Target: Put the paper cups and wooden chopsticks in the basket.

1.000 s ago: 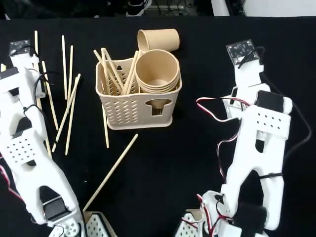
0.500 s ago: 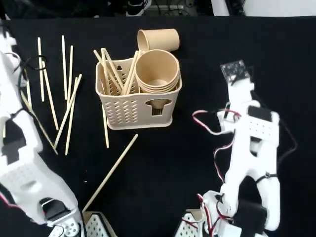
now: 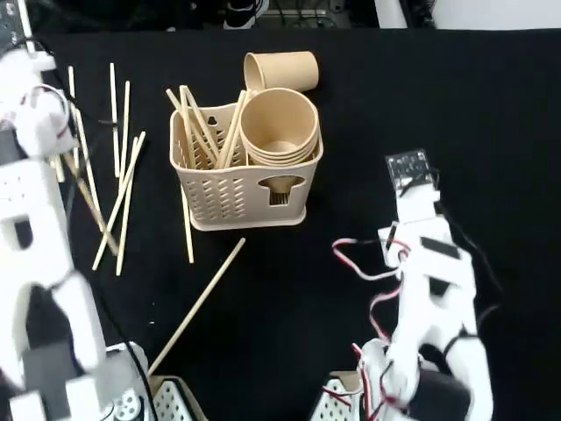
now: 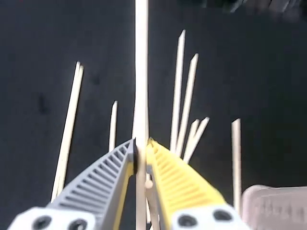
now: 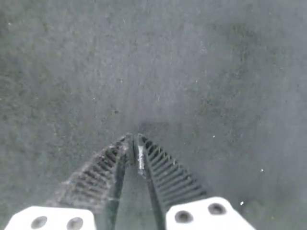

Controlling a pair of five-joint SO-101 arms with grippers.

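A beige basket (image 3: 230, 195) stands mid-table. Its right compartment holds stacked paper cups (image 3: 279, 124), its left one several wooden chopsticks (image 3: 203, 127). Another paper cup (image 3: 282, 70) lies on its side behind the basket. Loose chopsticks (image 3: 123, 167) lie left of it, and a long one (image 3: 197, 307) lies in front. My left gripper (image 4: 141, 141) is shut on a chopstick (image 4: 141, 72) that sticks out past its tips, above the loose chopsticks (image 4: 184, 91). My right gripper (image 5: 133, 138) is shut with nothing in it, over bare black cloth to the right of the basket.
The left arm (image 3: 35, 202) stands tall along the table's left edge, the right arm (image 3: 425, 263) at the front right. The black cloth (image 3: 456, 105) to the basket's right lies open. A corner of the basket (image 4: 276, 206) edges into the left wrist view.
The left arm has swung up and toward the far left, carrying its chopstick. The right arm has drawn back toward the table's front edge, its gripper now shut.
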